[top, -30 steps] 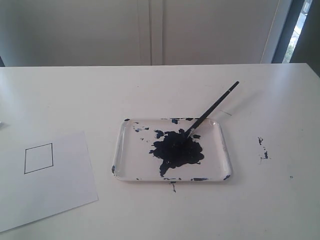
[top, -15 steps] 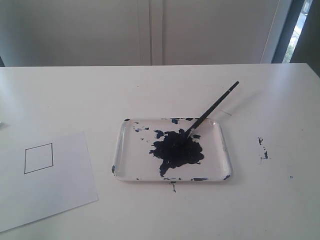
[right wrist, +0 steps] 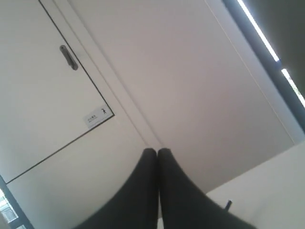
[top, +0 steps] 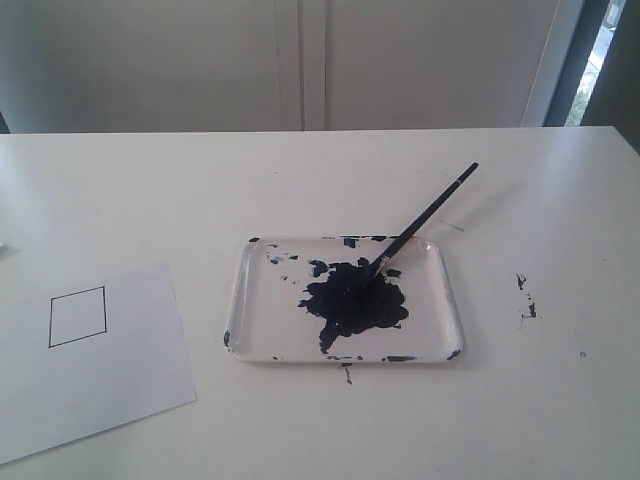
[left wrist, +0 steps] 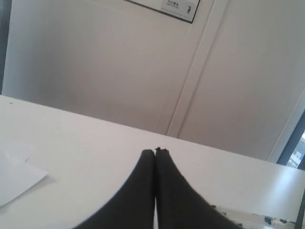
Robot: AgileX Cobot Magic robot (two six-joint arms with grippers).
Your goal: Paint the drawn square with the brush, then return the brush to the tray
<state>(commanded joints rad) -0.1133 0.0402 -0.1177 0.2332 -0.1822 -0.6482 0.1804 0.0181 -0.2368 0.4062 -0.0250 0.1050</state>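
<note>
The tray (top: 440, 300) lies in the middle of the white table with a dark blue-black paint blob in it. The brush (top: 425, 217) leans on the tray's far right rim, its tip in the blob and its handle pointing up and right. The drawn square (top: 77, 316) is blank on the white paper sheet (top: 100, 390) at the left. Neither arm shows in the exterior view. My left gripper (left wrist: 155, 151) is shut and empty, well above the table. My right gripper (right wrist: 157, 151) is shut and empty, facing the wall; the brush's handle end (right wrist: 228, 204) peeks past it.
Paint specks (top: 525, 297) mark the table right of the tray. A corner of the paper (left wrist: 19, 177) and the tray's flecked rim (left wrist: 267, 218) show in the left wrist view. A wall with cabinet doors stands behind the table.
</note>
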